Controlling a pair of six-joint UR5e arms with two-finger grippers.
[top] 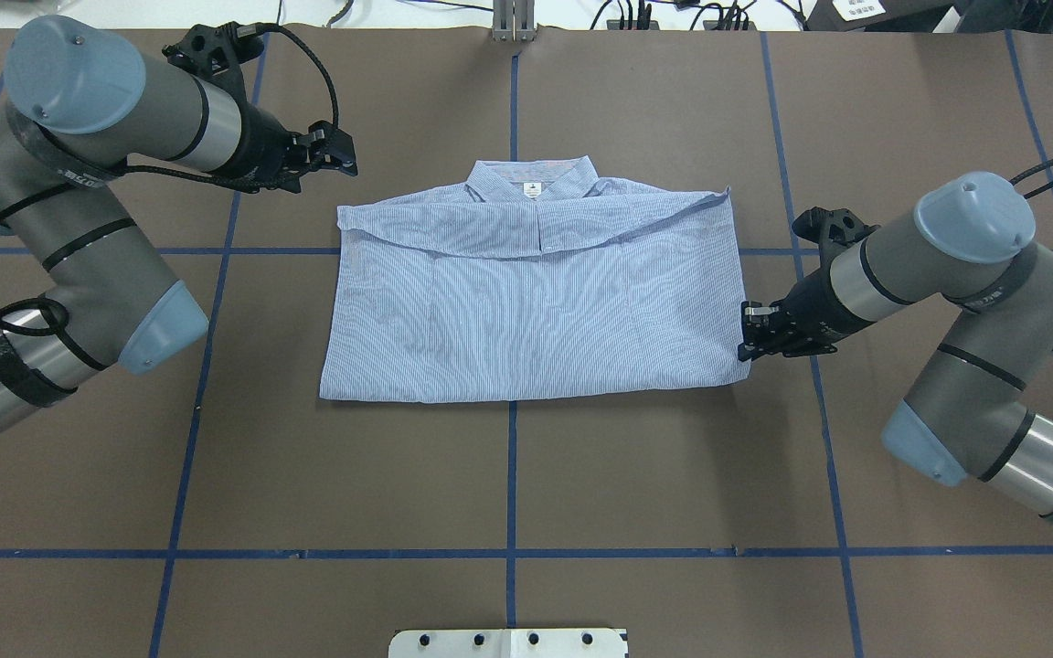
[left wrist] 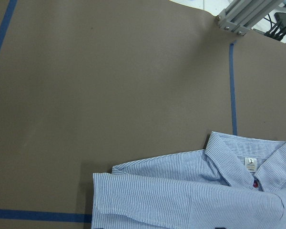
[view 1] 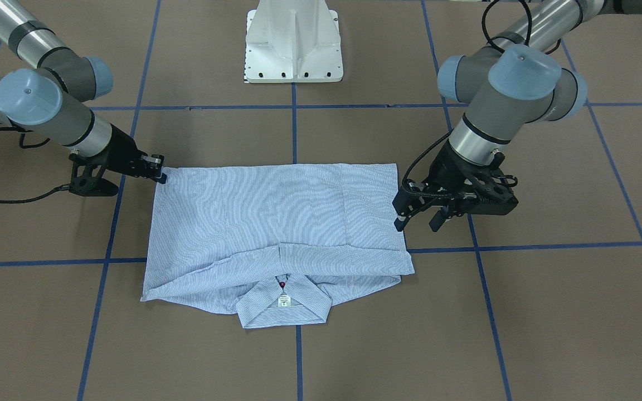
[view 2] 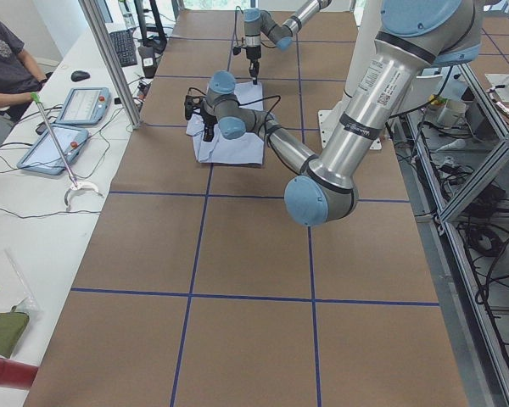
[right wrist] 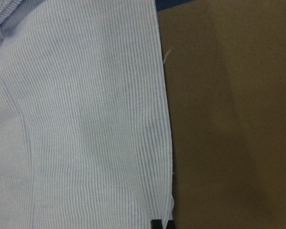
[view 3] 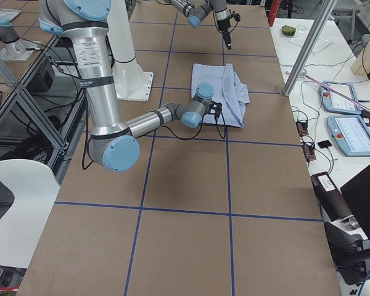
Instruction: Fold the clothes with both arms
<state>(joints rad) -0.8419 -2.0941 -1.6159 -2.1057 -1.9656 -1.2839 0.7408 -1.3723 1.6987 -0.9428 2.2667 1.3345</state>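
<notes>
Striped button-up shirt [top: 526, 320] lies flat on the brown table [top: 654, 475], folded to a rough rectangle at the table's middle, straddling the blue tape line [top: 511, 475] that runs away from the robot. Collar [top: 531, 176] on the side far from the robot, small white label [top: 531, 190] facing up; a red button shows just above the label in the front-facing view. A folded band of cloth crosses the shirt just under the collar. Left gripper [view 1: 418, 221] hovers just off the shirt's left edge near the collar end, apart from the cloth, fingers spread wide with nothing between them; its wrist view looks down on the collar and bare table. Right gripper [top: 744, 350] sits low at the shirt's near right corner, tips against the edge; its wrist view shows two dark tips at the hem, fingers drawn together. Cloth is pinched between them. White pedestal base [view 1: 293, 42] stands on the robot's side of the table.
</notes>
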